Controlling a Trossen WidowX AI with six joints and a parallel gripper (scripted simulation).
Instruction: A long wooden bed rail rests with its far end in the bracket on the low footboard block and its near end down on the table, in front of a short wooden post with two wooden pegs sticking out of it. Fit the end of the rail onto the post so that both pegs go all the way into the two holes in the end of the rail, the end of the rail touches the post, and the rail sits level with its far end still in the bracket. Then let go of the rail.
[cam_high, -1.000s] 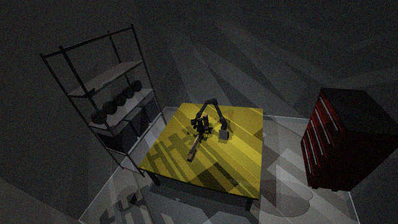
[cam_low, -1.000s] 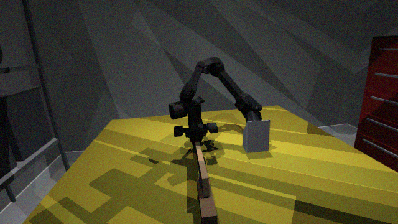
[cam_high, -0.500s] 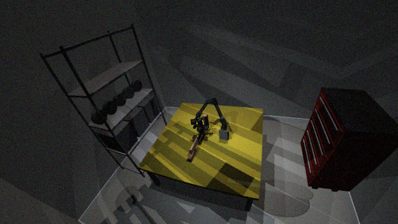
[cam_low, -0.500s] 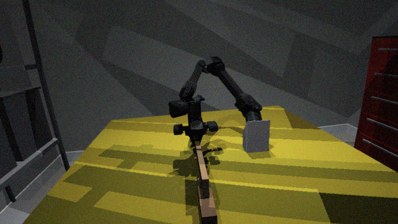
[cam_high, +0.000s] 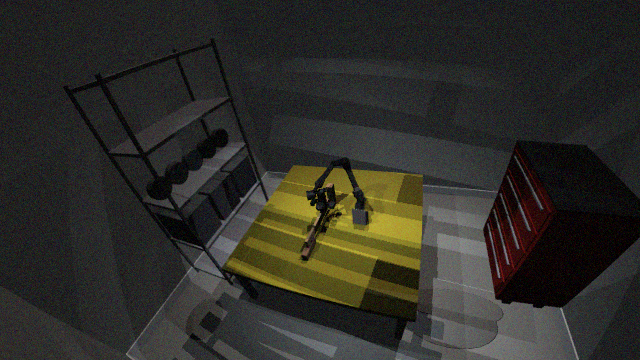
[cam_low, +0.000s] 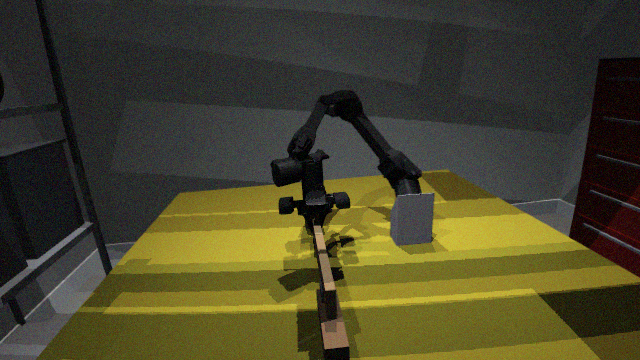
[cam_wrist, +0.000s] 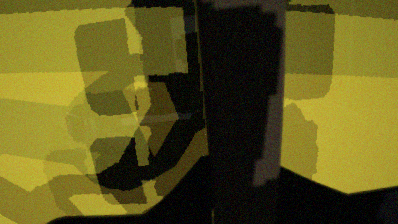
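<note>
The wooden rail is gripped between the barely parted fingers of the gripper. Its far end is placed at the footboard block on the yellow table (whether the pegs are seated cannot be told).

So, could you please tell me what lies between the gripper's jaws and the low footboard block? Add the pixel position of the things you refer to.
The long wooden bed rail (cam_high: 316, 227) (cam_low: 326, 270) (cam_wrist: 240, 100), shut in the jaws, spans toward the footboard block (cam_high: 305, 253) (cam_low: 335, 337); the top and exterior views show this.
</note>
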